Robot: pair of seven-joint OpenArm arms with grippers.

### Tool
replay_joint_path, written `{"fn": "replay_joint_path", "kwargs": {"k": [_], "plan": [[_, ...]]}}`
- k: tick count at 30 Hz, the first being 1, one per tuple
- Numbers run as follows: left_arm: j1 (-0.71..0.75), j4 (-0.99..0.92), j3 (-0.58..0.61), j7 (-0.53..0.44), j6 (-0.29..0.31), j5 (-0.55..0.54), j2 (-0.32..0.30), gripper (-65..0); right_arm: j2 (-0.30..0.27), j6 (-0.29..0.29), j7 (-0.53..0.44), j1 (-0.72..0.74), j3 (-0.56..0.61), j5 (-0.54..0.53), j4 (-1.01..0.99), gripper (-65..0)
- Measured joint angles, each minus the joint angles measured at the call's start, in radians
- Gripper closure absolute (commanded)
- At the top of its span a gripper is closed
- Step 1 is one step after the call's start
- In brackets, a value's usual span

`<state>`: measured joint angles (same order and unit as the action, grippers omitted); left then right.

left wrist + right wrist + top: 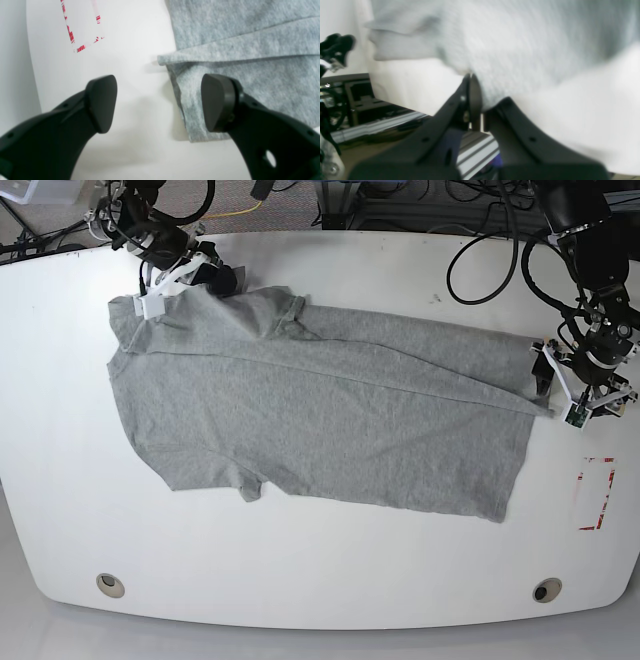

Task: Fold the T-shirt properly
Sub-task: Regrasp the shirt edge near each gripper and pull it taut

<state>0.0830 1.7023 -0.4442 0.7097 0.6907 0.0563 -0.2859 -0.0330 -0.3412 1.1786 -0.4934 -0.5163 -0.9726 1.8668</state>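
End effector status, 2 units. Right end effector (pixel 473 93) is clamped together on the T-shirt (pixel 320 415), pinching a fold of cloth at the shoulder end of the garment, near the far corner of the counter (pixel 330 585) on the right arm's side. Left end effector (pixel 160 102) stands partly apart and grips nothing: 1 pad hangs over bare counter, the other over the cloth, straddling the hem-end corner where a narrow flap is turned over the layer beneath.

T-shirt location: spread mostly flat across the middle of the counter, plain side up, no lettering visible, shoulder end toward the right arm, hem toward the left arm. A diagonal crease runs the length of the body, and 1 sleeve points toward the near edge. A red-marked rectangle (pixel 596 494) lies on the counter just beyond the hem, toward the near edge, apart from the cloth.

Assessment: the step in hand appears to be securing both ends of 1 long edge before a lengthwise fold; only 1 end is secured. To do it well, the left end effector should drop until the lower pad slides under the hem corner, then close on all layers together, flap included. Both ends should then rise level and travel together, keeping the edge taut so the crease does not deepen. Wrist view of the right grip is blurred; grip depth cannot be confirmed.
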Motion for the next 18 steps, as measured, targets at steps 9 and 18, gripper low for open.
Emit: {"fn": "replay_joint_path", "kwargs": {"k": [9, 18], "plan": [[0.012, 0.0, 0.0, 0.0, 0.0, 0.0, 0.0, -49.2, -0.037, 0.0, 0.005, -0.029, 0.004, -0.002, 0.133, 0.0], [0.016, 0.0, 0.0, 0.001, 0.0, 0.004, 0.0, -49.2, -0.128, -0.034, -0.003, 0.129, 0.001, -0.028, 0.111, 0.0]]}}
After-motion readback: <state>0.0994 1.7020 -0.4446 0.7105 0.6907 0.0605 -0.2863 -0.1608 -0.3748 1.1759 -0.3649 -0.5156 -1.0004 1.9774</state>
